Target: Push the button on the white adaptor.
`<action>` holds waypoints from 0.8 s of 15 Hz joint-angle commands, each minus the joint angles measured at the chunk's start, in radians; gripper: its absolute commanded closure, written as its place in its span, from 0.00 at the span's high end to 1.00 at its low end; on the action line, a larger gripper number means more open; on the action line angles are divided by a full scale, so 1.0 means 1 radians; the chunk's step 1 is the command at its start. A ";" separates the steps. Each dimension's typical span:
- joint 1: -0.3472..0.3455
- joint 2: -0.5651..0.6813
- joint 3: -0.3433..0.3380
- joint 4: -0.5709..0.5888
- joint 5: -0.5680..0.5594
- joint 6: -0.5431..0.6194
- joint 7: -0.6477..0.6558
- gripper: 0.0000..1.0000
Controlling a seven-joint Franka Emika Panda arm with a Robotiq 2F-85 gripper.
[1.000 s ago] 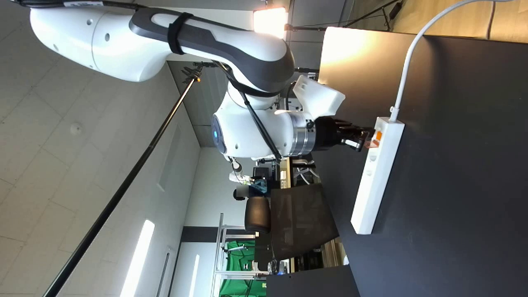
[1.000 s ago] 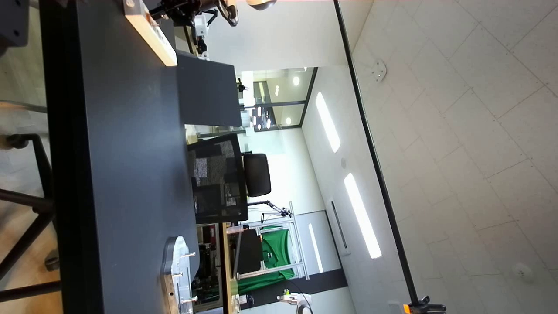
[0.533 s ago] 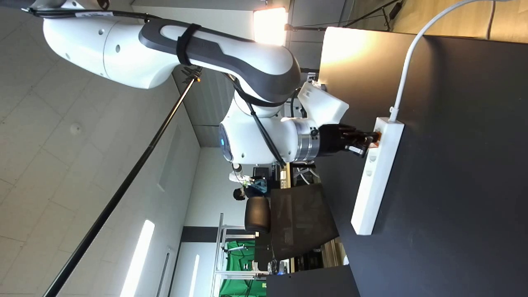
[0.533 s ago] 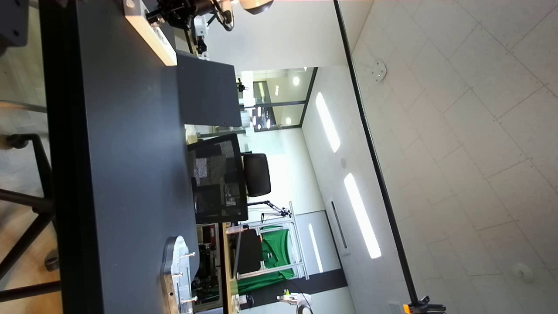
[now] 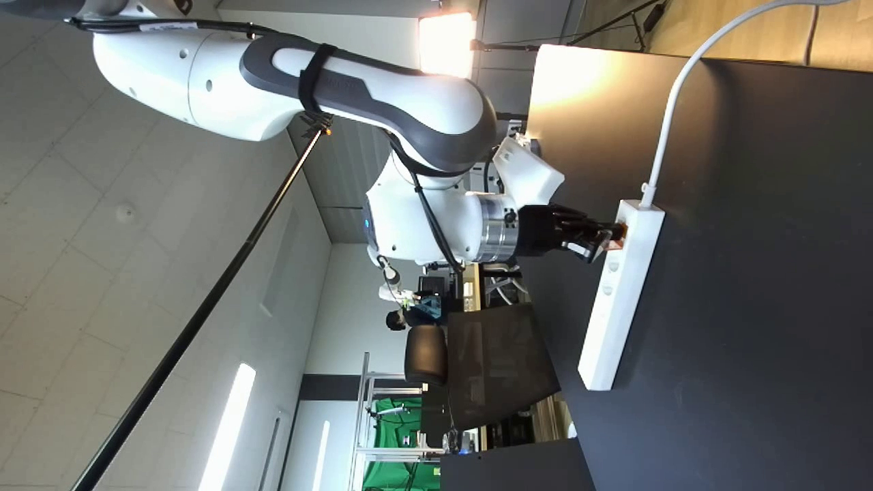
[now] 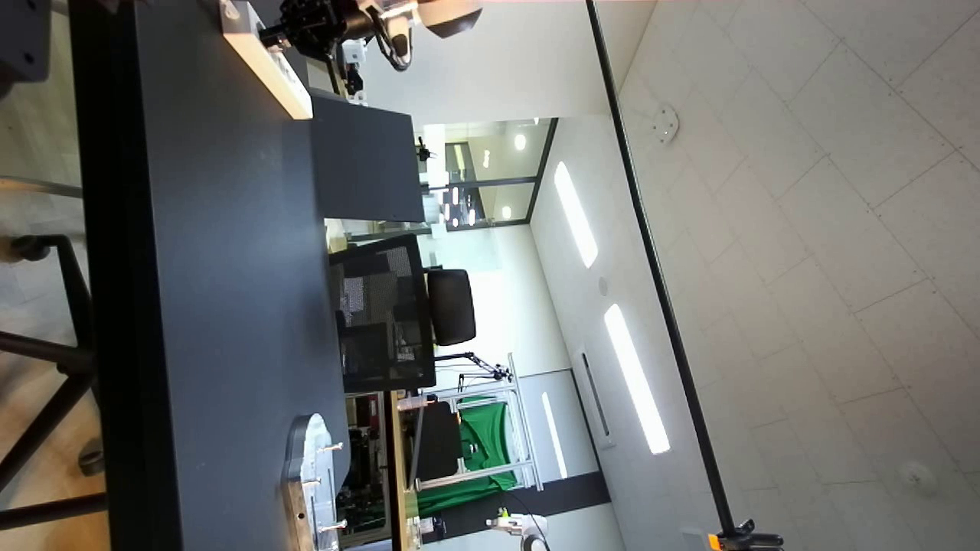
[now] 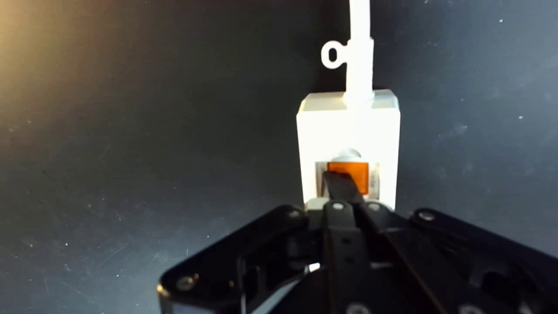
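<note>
The white adaptor (image 5: 618,294), a long, narrow strip, lay socket side up on the dark tabletop (image 5: 743,307), its orange, straight-edged button (image 7: 359,173) partly hidden near the cabled end.

Around my claw (image 5: 615,235)

I have the dark worktop (image 5: 750,327) beneath the claw. Well apart from the claw, on the worktop, sits a low block (image 6: 320,490) with metal pegs (image 6: 331,448). Beyond the claw, off the worktop, I see a black mesh chair (image 6: 387,314) and green cloth (image 6: 486,436) in both exterior views, plus a glaring lamp (image 5: 447,44) and a partly hidden person (image 5: 417,316). A long black pole (image 5: 202,314) slants higher than the claw.
</note>
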State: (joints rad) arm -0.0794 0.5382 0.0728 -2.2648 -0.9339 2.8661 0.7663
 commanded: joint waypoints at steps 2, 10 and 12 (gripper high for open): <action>-0.113 0.138 0.053 0.031 0.258 0.170 -0.297 0.00; -0.547 0.219 0.407 0.053 0.401 0.085 -0.616 0.00; -0.486 0.159 0.384 0.035 0.640 0.081 -0.786 0.00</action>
State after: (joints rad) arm -0.5998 0.6529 0.4690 -2.2689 -0.4903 2.9738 0.1458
